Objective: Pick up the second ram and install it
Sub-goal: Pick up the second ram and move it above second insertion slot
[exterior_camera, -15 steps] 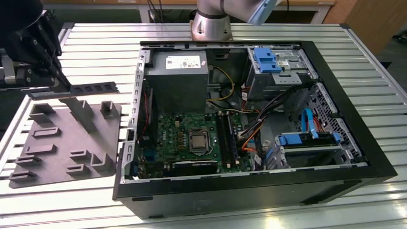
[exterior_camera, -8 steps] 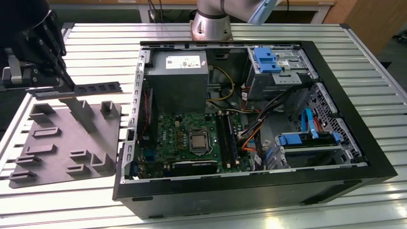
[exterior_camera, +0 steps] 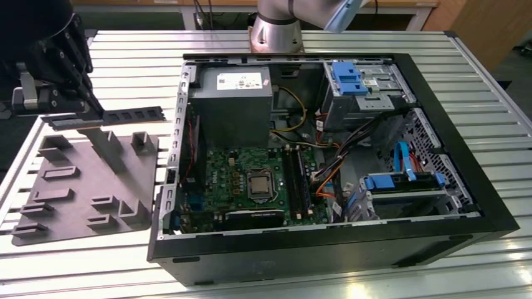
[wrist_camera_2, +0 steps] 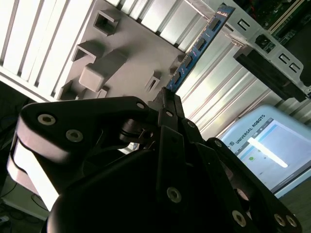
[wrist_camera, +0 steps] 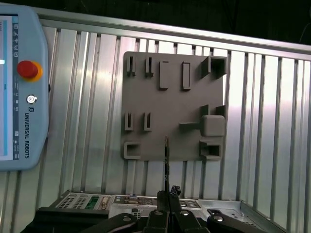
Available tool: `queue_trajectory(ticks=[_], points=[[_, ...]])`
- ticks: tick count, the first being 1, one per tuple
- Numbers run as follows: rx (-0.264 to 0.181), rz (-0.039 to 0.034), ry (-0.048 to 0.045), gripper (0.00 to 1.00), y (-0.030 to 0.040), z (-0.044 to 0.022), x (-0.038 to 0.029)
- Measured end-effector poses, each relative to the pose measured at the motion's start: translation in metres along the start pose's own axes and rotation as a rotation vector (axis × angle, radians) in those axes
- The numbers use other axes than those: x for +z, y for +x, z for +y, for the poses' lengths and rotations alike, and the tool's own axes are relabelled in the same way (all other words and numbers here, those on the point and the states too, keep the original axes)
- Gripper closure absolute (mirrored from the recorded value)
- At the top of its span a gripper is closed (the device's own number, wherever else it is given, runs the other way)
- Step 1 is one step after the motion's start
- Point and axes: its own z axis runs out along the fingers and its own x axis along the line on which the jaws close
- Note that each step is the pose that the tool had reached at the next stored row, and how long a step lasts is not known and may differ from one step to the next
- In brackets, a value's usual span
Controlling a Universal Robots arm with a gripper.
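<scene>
In the exterior view the black tool point(exterior_camera: 79, 119) sits high on the exterior view's left, outside the open computer case point(exterior_camera: 465, 205). It is pressed together on the middle of the second ram point(exterior_camera: 129, 114). The stick juts out level towards the case, in the air above the far part of the grey moulded tray point(exterior_camera: 79, 215) and clear of its posts. The tray lies flat on the slatted metal worktop point(exterior_camera: 133, 56), just beside the case wall. Inside the case the green motherboard point(exterior_camera: 237, 165) lies face up, with its dark memory slots point(exterior_camera: 296, 177) well apart from the stick.

In the second wrist view the fingers point(wrist_camera_2: 167, 104) close tight on the middle of the stick point(wrist_camera_2: 199, 43), which shows bluish with dark chips and runs out past the edge of the tray point(wrist_camera_2: 121, 43). A teach pendant point(wrist_camera_2: 262, 141) rests on the slats, and the case's edge point(wrist_camera_2: 272, 63) is in the corner.

In the first wrist view the stick point(wrist_camera: 167, 160) is seen edge-on, a thin dark line rising from the tool point(wrist_camera: 168, 199). Its tip lies over the tray's point(wrist_camera: 175, 102) border. The pendant point(wrist_camera: 22, 97) is off to one side.
</scene>
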Motion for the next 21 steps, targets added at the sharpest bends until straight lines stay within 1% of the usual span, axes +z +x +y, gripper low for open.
queue_trajectory(ticks=[21], points=[[0.000, 0.0000, 0.0000, 0.89, 0.0013, -0.0180, -0.0008]])
